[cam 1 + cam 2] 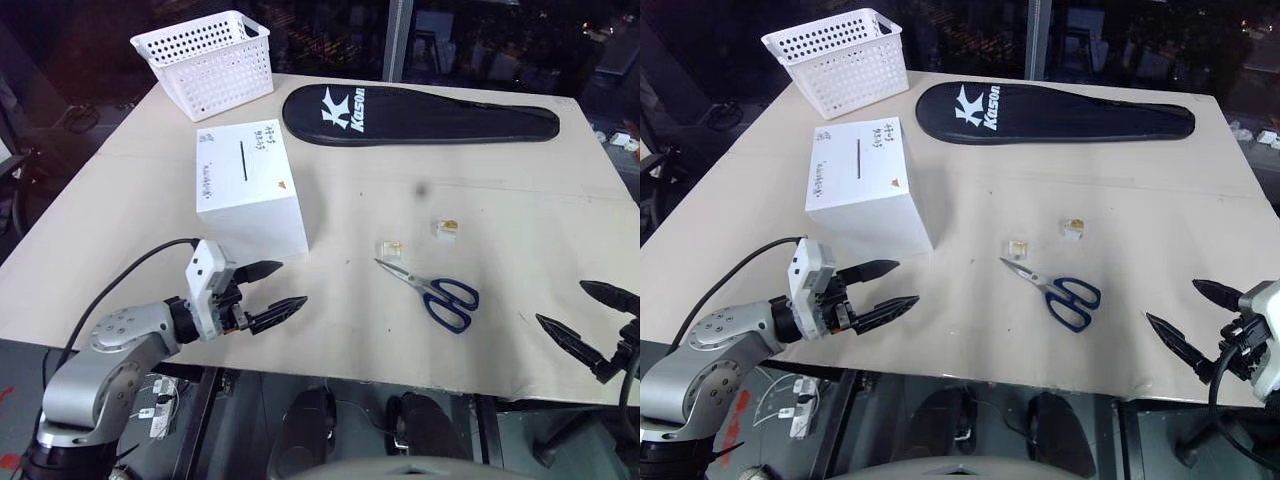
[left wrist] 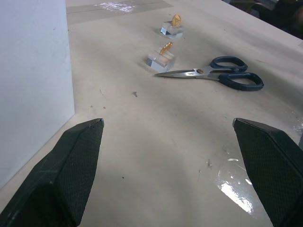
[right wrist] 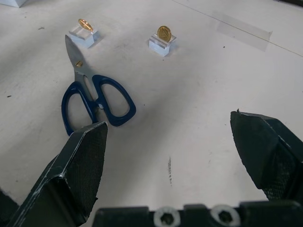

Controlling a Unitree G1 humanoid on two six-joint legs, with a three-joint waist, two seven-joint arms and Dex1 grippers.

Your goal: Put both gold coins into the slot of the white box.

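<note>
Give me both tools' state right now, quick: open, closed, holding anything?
Left tool: open, holding nothing, over the table near the white box.
Right tool: open, holding nothing, at the table's near edge, right of the scissors.

Racket cover [image 1: 420,115], far side of the worktop: I read "Kason" in white beside a large white "K" logo.
White box [image 1: 250,185], left of centre: black handwriting on its top face beside the slot [image 1: 243,161]; I cannot read it.
Orange mark [image 1: 284,183] on the box: too small to read.
</note>
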